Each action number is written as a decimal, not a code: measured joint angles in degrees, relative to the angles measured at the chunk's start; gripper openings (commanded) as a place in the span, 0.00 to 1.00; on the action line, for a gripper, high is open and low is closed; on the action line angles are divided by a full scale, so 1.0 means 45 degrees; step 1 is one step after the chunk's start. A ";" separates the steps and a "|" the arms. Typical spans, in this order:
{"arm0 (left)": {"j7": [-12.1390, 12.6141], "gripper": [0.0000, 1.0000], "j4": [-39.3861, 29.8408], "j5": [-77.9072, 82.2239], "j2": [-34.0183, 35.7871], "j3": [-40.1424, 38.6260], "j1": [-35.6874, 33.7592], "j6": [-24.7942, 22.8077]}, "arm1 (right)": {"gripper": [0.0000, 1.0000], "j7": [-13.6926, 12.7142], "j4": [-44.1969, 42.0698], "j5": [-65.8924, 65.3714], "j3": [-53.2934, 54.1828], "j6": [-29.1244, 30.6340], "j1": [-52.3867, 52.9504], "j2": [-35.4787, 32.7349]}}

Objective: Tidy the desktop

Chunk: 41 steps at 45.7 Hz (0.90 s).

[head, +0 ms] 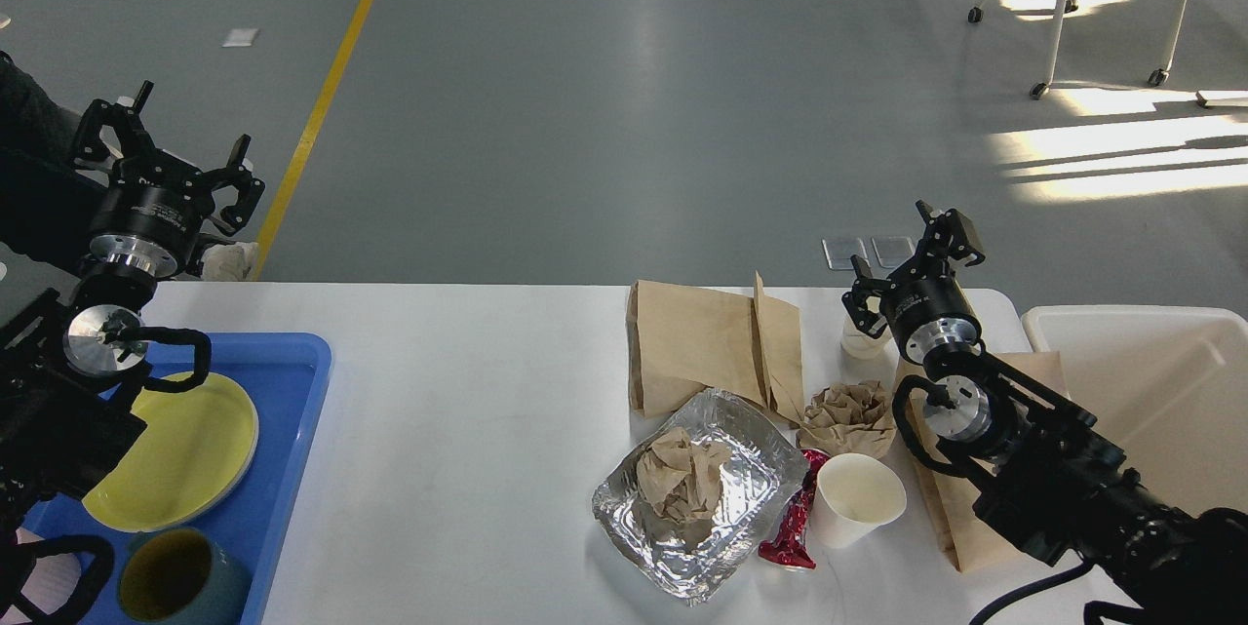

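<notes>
- Counter [468, 430] fills the lower half of the view, white, with a blue tray [292, 469] on its left end and a cream bin [1150, 381] just beside its right end.
- Left claw [171, 162] hangs above the counter's far left corner with fingers spread wide and nothing between them; a person's pale-gloved hand is just below it at the edge.
- Right claw [912, 259] hovers over the far right part, above a small pale cup [858, 340]; its fingers look parted and empty.
- Yellow plate [180, 454] and dark mug [180, 578] lie in the tray.
- Brown paper bag [702, 342], foil tray [702, 493] holding crumpled brown paper [678, 474], another paper ball [846, 415], a red wrapper [795, 523] and a white paper cup [858, 498] cluster right of centre.
</notes>
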 measured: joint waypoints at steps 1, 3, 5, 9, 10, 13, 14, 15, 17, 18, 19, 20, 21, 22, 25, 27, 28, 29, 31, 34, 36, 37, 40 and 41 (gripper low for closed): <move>0.0003 0.97 0.0000 0.0007 -0.0018 0.0005 0.0042 0.0006 | 1.00 0.0000 0.0000 0.0000 0.0000 0.0000 0.0000 0.0000; 0.0013 0.97 0.0000 0.0026 -0.0060 0.0017 0.0109 0.0010 | 1.00 0.0000 0.0000 0.0000 0.0000 0.0000 0.0000 0.0000; 0.0021 0.97 0.0000 0.0038 -0.0116 0.0022 0.0160 0.0011 | 1.00 0.0000 0.0000 0.0000 0.0000 0.0000 0.0000 0.0000; 0.0026 0.97 0.0000 0.0062 -0.0272 0.0028 0.0236 -0.0024 | 1.00 0.0000 0.0000 0.0001 0.0000 0.0003 0.0000 0.0000; 0.0026 0.97 0.0000 0.0064 -0.0290 0.0028 0.0244 -0.0063 | 1.00 0.0000 0.0000 0.0000 0.0000 0.0004 0.0000 0.0000; -0.0049 0.97 0.0000 0.0068 -0.0379 0.0028 0.0260 -0.0194 | 1.00 0.0000 0.0000 0.0000 0.0000 0.0004 0.0000 0.0001; -0.0087 0.97 0.0000 0.0068 -0.0418 0.0026 0.0260 -0.0216 | 1.00 0.0000 0.0000 0.0000 0.0000 0.0004 0.0000 0.0001; -0.0128 0.97 0.0000 0.0066 -0.0477 0.0020 0.0259 -0.0234 | 1.00 0.0000 0.0000 0.0000 0.0000 0.0004 0.0000 0.0001; -0.0232 0.97 0.0000 0.0068 -0.0633 0.0014 0.0265 -0.0258 | 1.00 0.0000 0.0000 0.0001 0.0000 0.0004 0.0000 0.0001; -0.0289 0.97 0.0000 0.0067 -0.0694 0.0014 0.0274 -0.0264 | 1.00 0.0000 0.0000 0.0001 0.0000 0.0004 0.0000 0.0001; -0.0351 0.97 0.0003 0.0066 -0.0741 0.0014 0.0284 -0.0265 | 1.00 0.0000 0.0000 0.0000 0.0000 0.0004 0.0000 0.0001; -0.0425 0.97 0.0008 0.0059 -0.0786 0.0011 0.0296 -0.0265 | 1.00 0.0000 0.0000 0.0000 0.0000 0.0004 0.0000 0.0001; -0.0474 0.97 0.0013 0.0057 -0.0819 0.0011 0.0306 -0.0265 | 1.00 0.0000 0.0000 0.0000 0.0000 0.0004 0.0000 0.0001; -0.0514 0.97 0.0015 0.0055 -0.0846 0.0011 0.0313 -0.0265 | 1.00 0.0000 0.0000 0.0000 0.0000 0.0004 0.0000 0.0001; -0.0597 0.97 0.0017 0.0050 -0.0905 0.0011 0.0320 -0.0263 | 1.00 0.0000 0.0000 0.0000 0.0000 0.0004 0.0000 0.0001; -0.0628 0.97 0.0018 0.0041 -0.0932 0.0004 0.0323 -0.0257 | 1.00 0.0000 0.0000 0.0000 0.0000 0.0004 0.0000 0.0001; -0.0635 0.97 0.0019 0.0038 -0.0945 -0.0005 0.0324 -0.0250 | 1.00 0.0000 0.0000 0.0000 0.0000 0.0004 0.0000 0.0001; -0.0642 0.97 0.0019 0.0036 -0.0956 -0.0012 0.0324 -0.0243 | 1.00 0.0000 0.0000 0.0000 0.0000 0.0004 0.0000 0.0001; -0.0648 0.97 0.0027 0.0033 -0.0989 -0.0023 0.0332 -0.0216 | 1.00 0.0000 0.0000 0.0000 0.0000 0.0004 0.0000 0.0001; -0.0650 0.97 0.0077 0.0023 -0.1051 -0.0028 0.0394 -0.0156 | 1.00 0.0000 0.0000 0.0001 0.0000 0.0004 0.0000 0.0001; -0.0644 0.97 0.0109 0.0017 -0.1080 -0.0031 0.0471 -0.0085 | 1.00 0.0000 0.0000 0.0000 0.0000 0.0004 0.0000 0.0001; -0.0643 0.97 0.0124 0.0017 -0.1112 -0.0037 0.0549 -0.0053 | 1.00 0.0000 0.0000 0.0000 0.0000 0.0004 0.0000 0.0001; -0.0643 0.97 0.0146 -0.0004 -0.1269 -0.0109 0.0779 -0.0004 | 1.00 0.0000 0.0000 0.0000 0.0000 0.0004 0.0000 0.0001; -0.0644 0.97 0.0149 -0.0018 -0.1321 -0.0134 0.0833 0.0008 | 1.00 0.0000 0.0000 0.0000 0.0000 0.0003 0.0000 0.0001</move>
